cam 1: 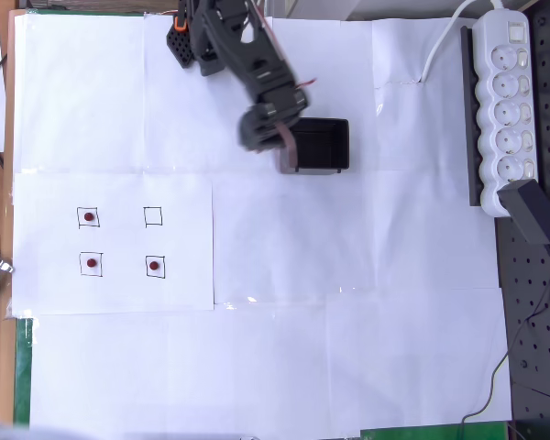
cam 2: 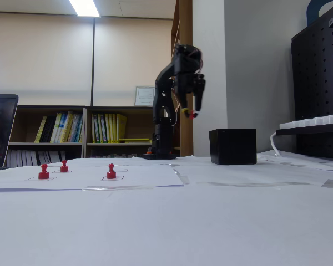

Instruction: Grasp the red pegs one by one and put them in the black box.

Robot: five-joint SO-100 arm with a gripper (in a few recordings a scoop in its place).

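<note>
Three red pegs [cam 1: 89, 217] [cam 1: 91, 263] [cam 1: 154, 266] stand in printed squares on the left sheet, and a fourth square [cam 1: 153, 216] is empty. In the fixed view they show as small red pawns [cam 2: 43, 172] [cam 2: 64, 165] [cam 2: 111, 171]. The black box [cam 1: 325, 142] [cam 2: 233, 146] sits near the middle back. My gripper [cam 1: 289, 154] [cam 2: 193, 112] hangs in the air at the box's left edge, fingers pointing down. It is shut on a small red peg [cam 2: 192, 114], well above the box's rim.
The arm's base [cam 1: 188, 41] stands at the back, left of the box. A white power strip [cam 1: 504, 92] and a black adapter [cam 1: 534, 211] lie at the right, beside a black pegboard [cam 1: 532, 321]. White paper [cam 1: 348, 302] covers the table.
</note>
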